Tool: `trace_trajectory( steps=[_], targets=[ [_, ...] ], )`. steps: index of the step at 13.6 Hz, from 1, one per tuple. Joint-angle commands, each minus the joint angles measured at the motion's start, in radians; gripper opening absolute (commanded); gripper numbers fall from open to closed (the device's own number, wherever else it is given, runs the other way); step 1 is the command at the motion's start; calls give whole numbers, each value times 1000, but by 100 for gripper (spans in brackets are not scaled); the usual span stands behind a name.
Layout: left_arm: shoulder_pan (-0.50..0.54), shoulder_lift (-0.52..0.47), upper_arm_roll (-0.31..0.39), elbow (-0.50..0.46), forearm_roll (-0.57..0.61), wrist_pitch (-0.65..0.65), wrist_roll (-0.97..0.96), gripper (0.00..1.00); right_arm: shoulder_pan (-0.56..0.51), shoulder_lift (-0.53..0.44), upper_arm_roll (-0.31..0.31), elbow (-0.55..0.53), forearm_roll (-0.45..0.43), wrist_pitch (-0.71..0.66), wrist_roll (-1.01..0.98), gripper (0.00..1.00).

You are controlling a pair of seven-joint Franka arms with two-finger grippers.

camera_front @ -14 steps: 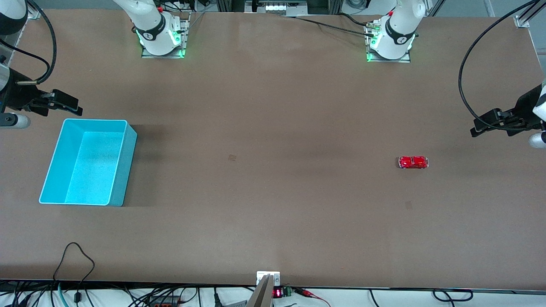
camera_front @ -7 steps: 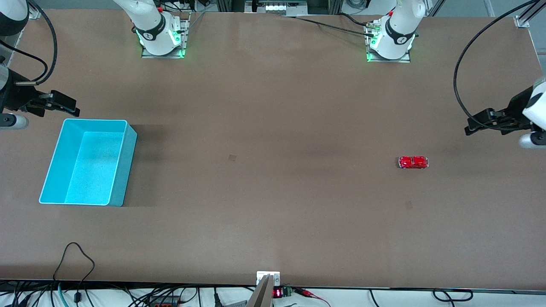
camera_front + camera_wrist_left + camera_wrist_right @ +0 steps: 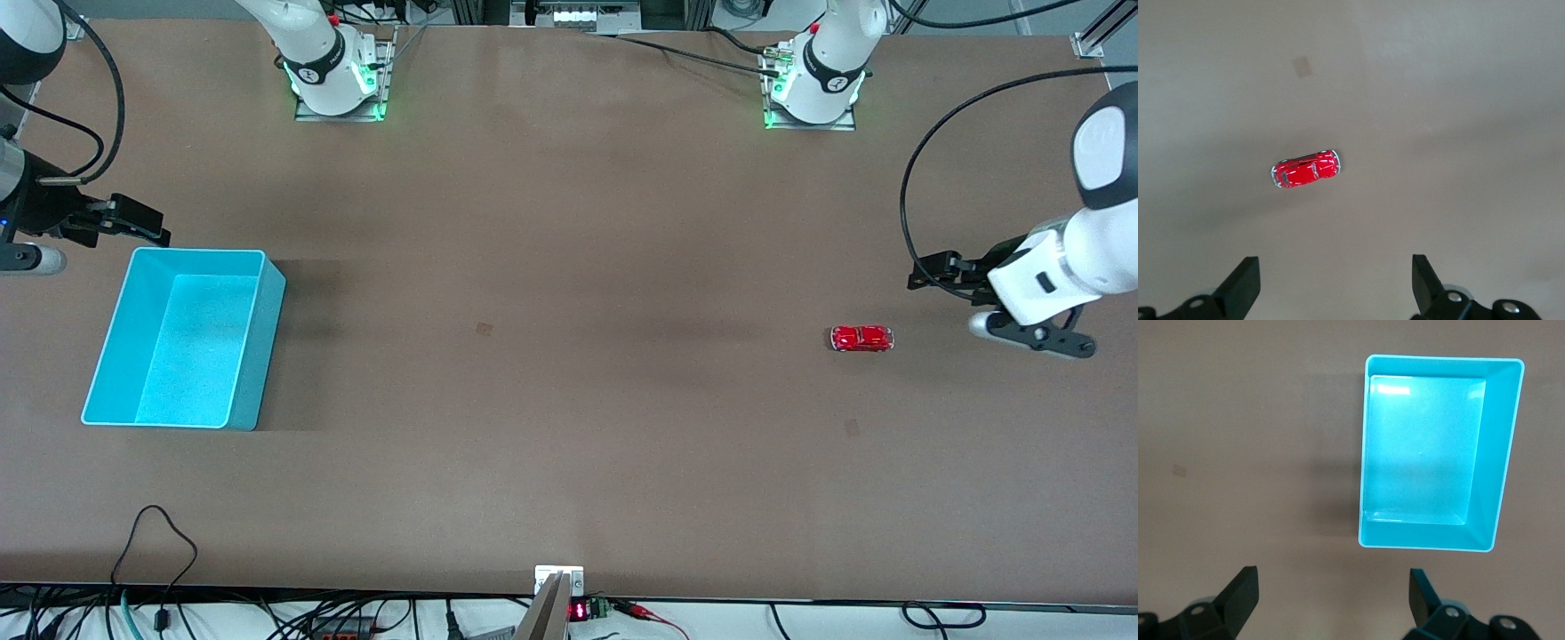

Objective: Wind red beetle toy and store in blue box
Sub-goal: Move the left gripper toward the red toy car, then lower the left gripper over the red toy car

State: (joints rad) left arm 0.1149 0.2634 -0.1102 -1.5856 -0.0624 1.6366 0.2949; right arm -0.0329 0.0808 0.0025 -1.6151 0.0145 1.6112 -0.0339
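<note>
The red beetle toy (image 3: 861, 339) is standing on its wheels on the bare brown table (image 3: 569, 400) toward the left arm's end, well apart from everything else. It looks small, hard and glossy, so it is probably light and stiff but slippery under metal pads, and liable to roll or skate if nudged along its length; the safest hold is likely across the body at its middle, one finger on each flank, low enough to clear the rounded roof. Its long axis runs along the table's length, from one arm's end toward the other; which end is the nose I cannot tell with confidence. The blue box (image 3: 182, 338) sits at the right arm's end, empty, its speckled floor bare, its long axis running from the front camera toward the robots' bases, its nearest wall a little nearer the front camera than the car. Thin walls suggest it could slide if bumped. Above the table, the left gripper (image 3: 929, 271) hangs near the toy, over bare table on the side toward the left arm's end; in the left wrist view the left gripper (image 3: 1335, 287) has its fingers spread wide with nothing between them. The right gripper (image 3: 142, 222) waits high above the table, beyond the box's wall farthest from the front camera, also spread wide and empty, as the right wrist view shows (image 3: 1331, 600).
</note>
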Motion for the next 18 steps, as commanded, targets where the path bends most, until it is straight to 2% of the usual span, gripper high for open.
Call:
trace_trajectory(
  steps=[1,3,5,7,12,16,18],
  targets=[
    [-6,-3,-3,-112,25,110,220,100,-1,40,5,11,-13,4,8,100],
    [-9,-13,-23,-250,74,277,413,100,-2,79,5,11,-8,10,3,100],
    [-11,-23,-25,-342,116,402,562,100,-2,96,5,9,-10,6,5,100],
    [-3,-10,-25,-387,131,466,708,100,-5,105,5,9,-10,-1,2,100],
    [9,82,-25,-430,131,612,973,100,-4,120,5,0,-15,-16,12,100],
    [42,99,-25,-482,133,715,1061,100,-2,128,5,1,-16,-17,5,100],
    [48,111,-25,-516,177,776,1092,100,-1,128,5,1,-16,-17,5,100]
  ],
)
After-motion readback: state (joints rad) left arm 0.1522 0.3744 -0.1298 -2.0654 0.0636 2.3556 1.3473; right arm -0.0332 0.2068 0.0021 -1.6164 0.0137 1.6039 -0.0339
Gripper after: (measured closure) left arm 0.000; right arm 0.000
